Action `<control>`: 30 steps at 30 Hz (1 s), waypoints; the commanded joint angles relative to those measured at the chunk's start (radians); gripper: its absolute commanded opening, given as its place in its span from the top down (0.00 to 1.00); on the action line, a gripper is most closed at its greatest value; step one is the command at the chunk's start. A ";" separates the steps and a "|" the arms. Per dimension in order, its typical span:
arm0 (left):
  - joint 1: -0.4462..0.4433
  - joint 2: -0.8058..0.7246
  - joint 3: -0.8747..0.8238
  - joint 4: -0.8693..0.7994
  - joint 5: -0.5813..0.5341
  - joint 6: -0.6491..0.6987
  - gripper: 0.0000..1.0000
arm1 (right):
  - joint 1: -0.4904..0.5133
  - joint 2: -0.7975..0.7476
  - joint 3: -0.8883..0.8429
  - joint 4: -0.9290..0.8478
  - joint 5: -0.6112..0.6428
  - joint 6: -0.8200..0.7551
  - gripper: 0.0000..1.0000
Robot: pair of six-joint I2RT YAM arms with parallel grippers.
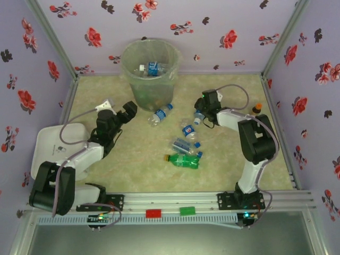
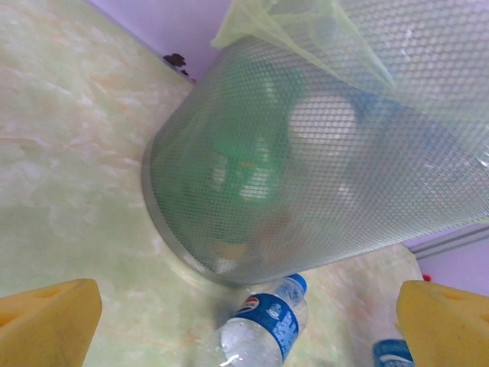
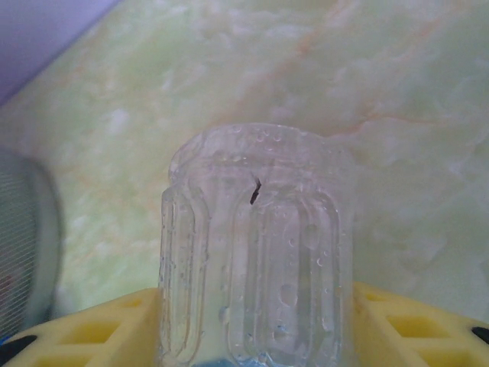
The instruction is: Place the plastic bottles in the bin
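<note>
Left end effector (image 1: 128,109) spread wide and empty, near the left side of the bin (image 1: 133,79), which stands at the worktop's far edge and already holds several plastic bottles (image 1: 152,68): task partly done, by my reading. Blue-label bottle (image 1: 161,114) lies at the bin's foot, just right of that end effector; a loose cluster (image 1: 184,145), one green, lies mid-worktop. Right end effector (image 3: 254,306) is clamped on a clear bottle (image 3: 256,245), right of the bin.

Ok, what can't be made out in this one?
- Left wrist: what lies inside the bin, blurred by its mesh wall and liner; bottles uncountable.
- Right wrist: the clear bottle in the right gripper, cap and label cut off by the bottom edge.
- Top external: the heaped bottles mid-table overlap, too small to count.
</note>
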 commanded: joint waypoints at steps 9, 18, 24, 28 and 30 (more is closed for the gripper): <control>0.090 -0.023 -0.004 -0.057 0.006 0.010 0.00 | -0.006 -0.350 -0.027 -0.032 -0.356 -0.116 0.51; 0.097 -0.015 -0.016 -0.049 0.045 0.001 0.00 | 0.051 -0.348 0.260 0.016 -0.386 -0.136 0.53; 0.097 -0.041 -0.040 -0.054 0.061 -0.005 0.00 | 0.139 -0.157 0.514 0.046 -0.328 -0.199 0.53; 0.097 -0.063 -0.063 -0.058 0.065 -0.003 0.00 | 0.177 -0.001 0.675 0.045 -0.281 -0.215 0.54; 0.098 -0.071 -0.067 -0.067 0.083 0.006 0.00 | 0.188 0.066 0.739 0.055 -0.262 -0.208 0.53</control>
